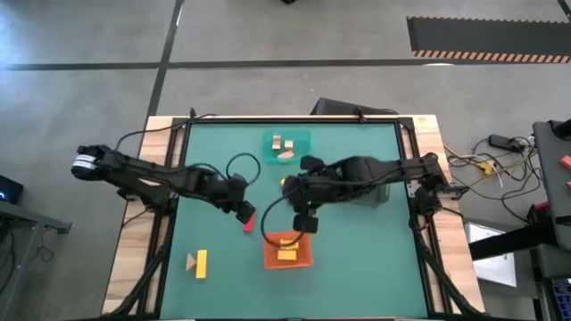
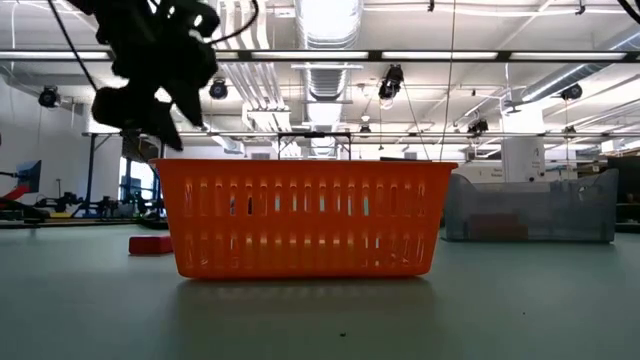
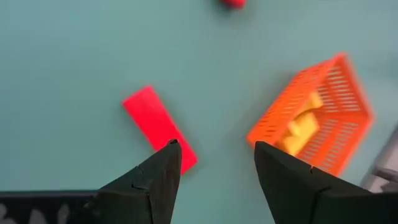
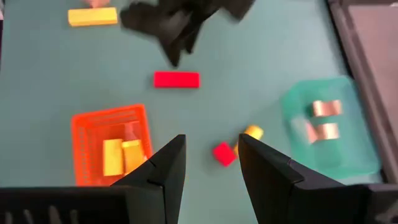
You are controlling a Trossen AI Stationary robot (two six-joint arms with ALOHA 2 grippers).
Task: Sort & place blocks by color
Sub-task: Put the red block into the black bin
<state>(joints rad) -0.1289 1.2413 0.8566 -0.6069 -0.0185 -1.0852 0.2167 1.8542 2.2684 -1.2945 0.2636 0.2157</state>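
My left gripper [image 3: 217, 146] is open and hovers well above a flat red bar [image 3: 158, 127] that lies on the teal mat; in the high view the gripper [image 1: 243, 210] sits beside that bar [image 1: 248, 222]. My right gripper [image 4: 211, 138] is open above the orange tray [image 4: 112, 143], which holds yellow blocks [image 4: 121, 155]. A red cube [image 4: 222, 154] and a small yellow piece [image 4: 252, 132] lie between the trays. The teal tray [image 1: 302, 141] holds tan blocks [image 1: 283, 147]. A yellow bar [image 1: 202, 263] and a tan wedge [image 1: 190, 261] lie near the table's near left.
A grey tray [image 2: 530, 210] stands to the right of the orange tray [image 2: 305, 215], partly under my right arm [image 1: 375, 174]. The low view shows the red bar [image 2: 150, 244] flat on the mat with a dark gripper [image 2: 150, 90] high above it. Cables loop over the mat.
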